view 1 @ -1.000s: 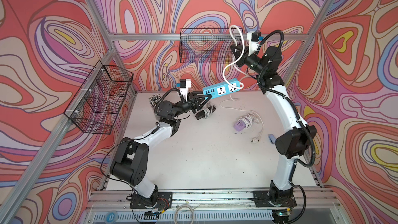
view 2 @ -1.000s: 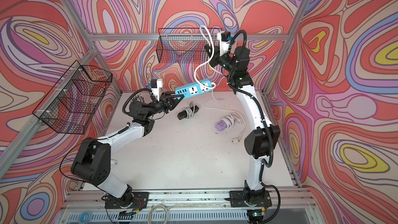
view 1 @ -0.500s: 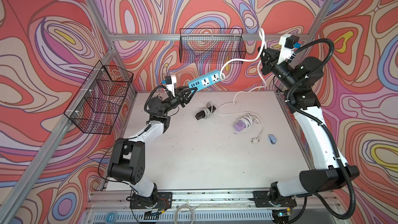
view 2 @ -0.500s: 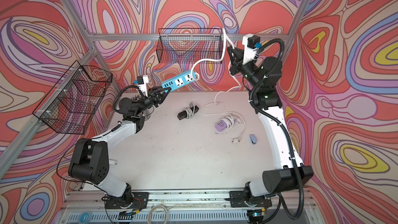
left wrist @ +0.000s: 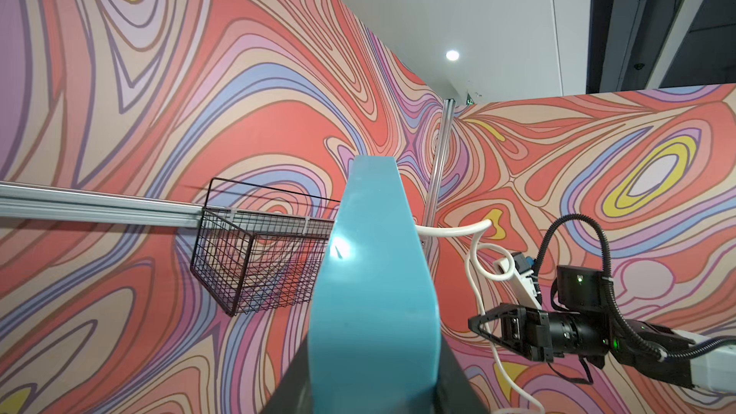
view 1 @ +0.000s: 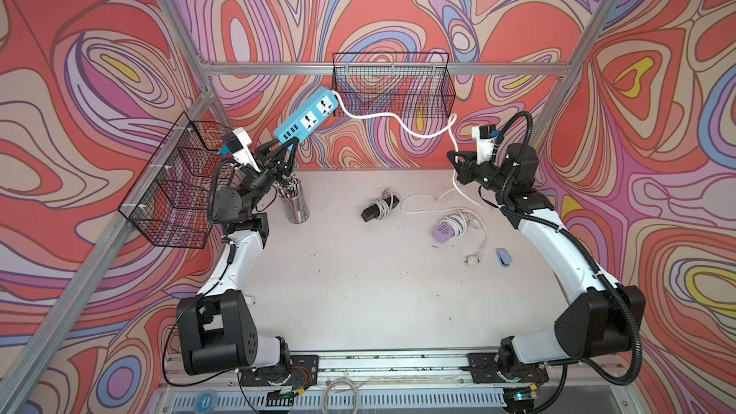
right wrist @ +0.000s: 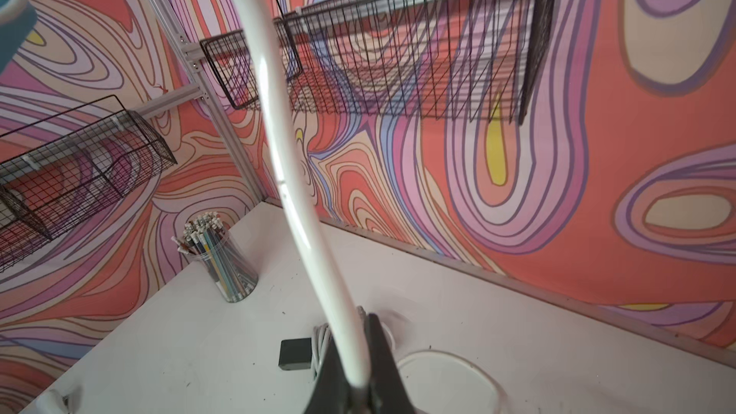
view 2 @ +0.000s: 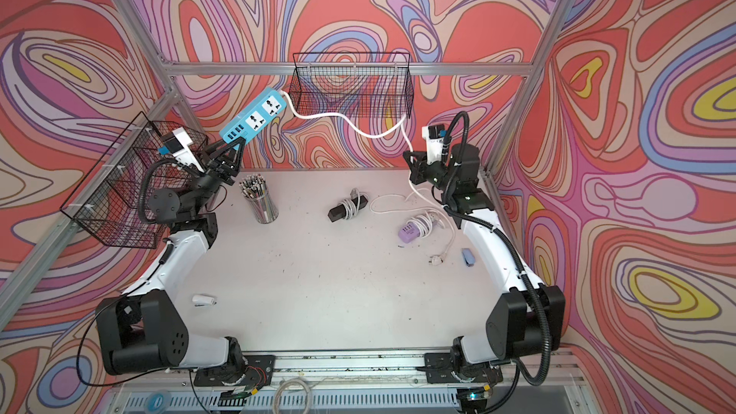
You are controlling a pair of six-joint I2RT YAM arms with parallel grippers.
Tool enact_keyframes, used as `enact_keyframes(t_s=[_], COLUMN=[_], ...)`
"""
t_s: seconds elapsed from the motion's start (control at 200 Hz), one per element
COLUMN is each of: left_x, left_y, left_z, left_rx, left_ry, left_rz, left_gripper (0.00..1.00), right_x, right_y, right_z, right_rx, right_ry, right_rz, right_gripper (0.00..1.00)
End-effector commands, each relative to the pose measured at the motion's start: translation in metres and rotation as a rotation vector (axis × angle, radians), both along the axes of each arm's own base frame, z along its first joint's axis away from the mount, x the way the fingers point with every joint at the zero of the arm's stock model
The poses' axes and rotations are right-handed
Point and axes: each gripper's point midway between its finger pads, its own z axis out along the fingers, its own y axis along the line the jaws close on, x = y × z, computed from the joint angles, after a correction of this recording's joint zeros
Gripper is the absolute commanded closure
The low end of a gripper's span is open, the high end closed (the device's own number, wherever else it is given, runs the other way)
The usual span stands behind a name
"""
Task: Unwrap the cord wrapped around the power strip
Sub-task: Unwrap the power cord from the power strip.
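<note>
Walls on three sides carry a swirled red, purple and cream pattern. White table (view 1: 358, 292) below, speckled with dark marks.

Power strip (view 1: 306, 121): blue, held in the air well above the table's far left part. It tilts up, with its upper end just beside the wire basket (view 1: 392, 85) on the back wall. Socket face is toward the top views.

Left gripper (view 1: 286, 146): jaws pinch the strip's lower end, the one with the small ports. In the left wrist view the strip's plain side rises from between the jaws.

Cord (view 1: 398, 123): white. It leaves the strip's upper end, sags through the air in front of the basket and reaches the right gripper (view 1: 455, 161). Both top views show it clear of the strip's body.

Right gripper: jaws pressed together on the cord. The right wrist view shows the cord coming up from between the fingers (right wrist: 378, 356). Below the grip, the cord drops to the table and lies in a loose loop.

Also on the table:
- cup of pens (view 1: 294, 205), below the left gripper
- black adapter (view 1: 378, 207) with its own cord bundled around it
- purple charger (view 1: 448, 229) with a coiled white lead
- second wire basket (view 1: 175, 189), on the left wall
</note>
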Motion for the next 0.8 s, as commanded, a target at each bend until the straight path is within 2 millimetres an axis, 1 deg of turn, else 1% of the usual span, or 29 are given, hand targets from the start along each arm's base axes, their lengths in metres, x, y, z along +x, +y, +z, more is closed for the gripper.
enact_keyframes(t_s=[0.0,0.12,0.2,0.285,0.456,0.486,0.506,0.516,0.541,0.596,0.636,0.706,0.796], left_x=[-0.021,-0.022,-0.023,-0.024,-0.025,-0.024,-0.023,-0.022,-0.02,-0.016,-0.013,-0.012,-0.013], left_y=[0.006,0.008,0.01,0.013,0.015,0.016,0.016,0.016,0.016,0.016,0.012,0.001,-0.007], left_z=[0.021,0.022,0.023,0.024,0.025,0.025,0.025,0.024,0.023,0.021,0.019,0.016,0.014], left_rx=[-0.022,-0.026,-0.027,-0.03,-0.04,-0.045,-0.049,-0.052,-0.059,-0.079,-0.083,-0.073,-0.069], left_ry=[-0.106,-0.111,-0.115,-0.121,-0.118,-0.112,-0.108,-0.103,-0.095,-0.073,-0.062,-0.058,-0.057], left_rz=[0.026,0.037,0.047,0.058,0.063,0.06,0.056,0.053,0.047,0.031,0.015,-0.012,-0.03], left_gripper=[1.0,1.0,1.0,1.0,1.0,1.0,1.0,1.0,1.0,1.0,1.0,1.0,1.0], right_x=[-0.007,-0.02,-0.027,-0.032,-0.035,-0.036,-0.037,-0.037,-0.037,-0.04,-0.043,-0.045,-0.047], right_y=[0.033,0.073,0.096,0.112,0.132,0.136,0.14,0.142,0.147,0.161,0.172,0.191,0.211], right_z=[-0.053,-0.103,-0.127,-0.149,-0.196,-0.201,-0.201,-0.212,-0.22,-0.232,-0.242,-0.248,-0.256], right_rx=[0.007,-0.024,-0.026,-0.03,-0.009,-0.004,0.001,-0.003,-0.002,-0.009,-0.027,-0.026,-0.01], right_ry=[0.129,0.223,0.266,0.305,0.386,0.392,0.387,0.408,0.421,0.436,0.439,0.424,0.426], right_rz=[0.09,0.168,0.211,0.241,0.274,0.282,0.286,0.287,0.292,0.313,0.325,0.349,0.377], right_gripper=[1.0,1.0,1.0,1.0,1.0,1.0,1.0,1.0,1.0,1.0,1.0,1.0,1.0])
